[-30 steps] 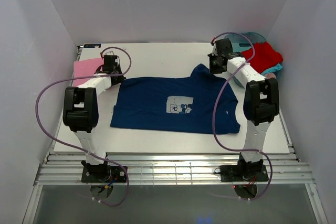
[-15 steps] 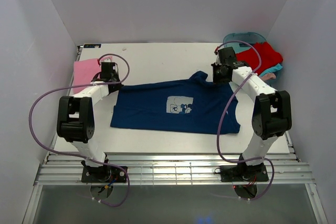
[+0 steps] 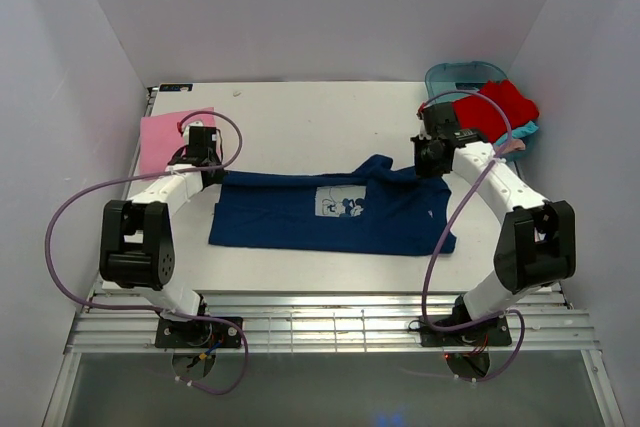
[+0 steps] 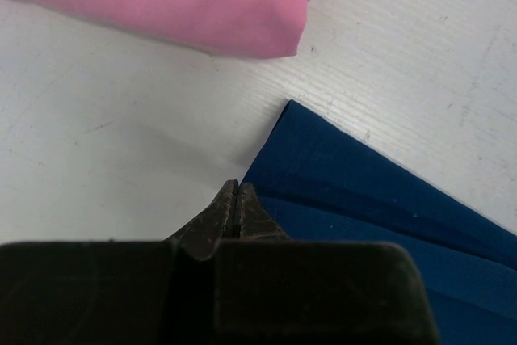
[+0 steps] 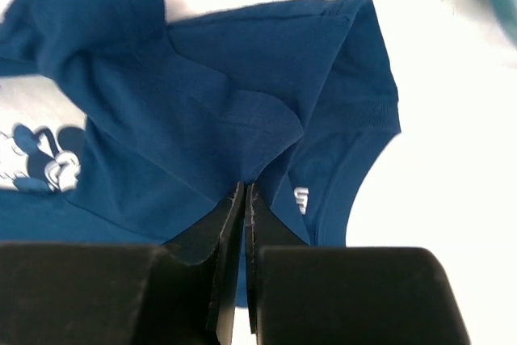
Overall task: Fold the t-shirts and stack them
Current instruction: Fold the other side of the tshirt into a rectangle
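Lengthwise fold of the navy t-shirt (image 3: pixel 330 215), lying mid-way across the table (image 3: pixel 300 112). The left gripper (image 4: pixel 235 193) and right gripper (image 5: pixel 244 193) each pinch its far edge (jaws clamped on cloth). Both ends should travel level toward the near hem, giving a straight crease.

A navy blue cloth t-shirt (image 3: pixel 300 225) bears a pale square cartoon print (image 3: pixel 342 203) in white and blue. The pink cloth t-shirt (image 3: pixel 165 137) is plain, the red cloth t-shirt (image 3: pixel 495 107) solid, the plastic tub (image 3: pixel 450 75) teal, the surface (image 3: pixel 320 117) white.
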`<control>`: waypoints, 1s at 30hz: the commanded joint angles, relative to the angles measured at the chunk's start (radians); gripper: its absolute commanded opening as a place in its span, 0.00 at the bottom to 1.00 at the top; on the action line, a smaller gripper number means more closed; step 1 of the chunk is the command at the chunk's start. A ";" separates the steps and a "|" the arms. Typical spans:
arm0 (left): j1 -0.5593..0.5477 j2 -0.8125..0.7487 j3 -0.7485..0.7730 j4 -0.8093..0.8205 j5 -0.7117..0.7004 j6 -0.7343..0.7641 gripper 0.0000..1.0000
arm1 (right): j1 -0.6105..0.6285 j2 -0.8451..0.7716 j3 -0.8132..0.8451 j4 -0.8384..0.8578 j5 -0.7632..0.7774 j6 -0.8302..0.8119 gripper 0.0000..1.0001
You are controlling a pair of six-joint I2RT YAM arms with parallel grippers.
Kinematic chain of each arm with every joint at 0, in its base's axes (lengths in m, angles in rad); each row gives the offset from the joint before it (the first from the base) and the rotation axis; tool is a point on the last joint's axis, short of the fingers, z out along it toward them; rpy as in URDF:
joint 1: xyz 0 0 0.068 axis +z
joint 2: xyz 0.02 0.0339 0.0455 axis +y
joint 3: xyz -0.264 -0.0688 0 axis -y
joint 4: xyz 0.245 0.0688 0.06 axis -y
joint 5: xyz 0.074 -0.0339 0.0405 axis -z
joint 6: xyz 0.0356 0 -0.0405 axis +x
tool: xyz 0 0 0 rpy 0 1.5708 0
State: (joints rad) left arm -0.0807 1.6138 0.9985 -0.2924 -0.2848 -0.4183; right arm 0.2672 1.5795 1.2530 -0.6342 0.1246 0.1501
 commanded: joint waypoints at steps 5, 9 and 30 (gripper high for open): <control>0.002 -0.115 -0.031 -0.014 -0.062 -0.020 0.00 | 0.013 -0.102 -0.021 -0.062 0.033 0.017 0.08; 0.001 -0.138 -0.041 -0.005 -0.066 -0.024 0.00 | 0.015 -0.139 -0.018 -0.096 0.043 0.023 0.08; 0.002 -0.089 -0.043 -0.086 -0.076 -0.037 0.00 | 0.032 -0.213 -0.129 -0.219 0.084 0.052 0.08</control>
State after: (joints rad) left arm -0.0807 1.5188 0.9562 -0.3626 -0.3332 -0.4500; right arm 0.2955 1.4223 1.1290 -0.8066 0.1841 0.1848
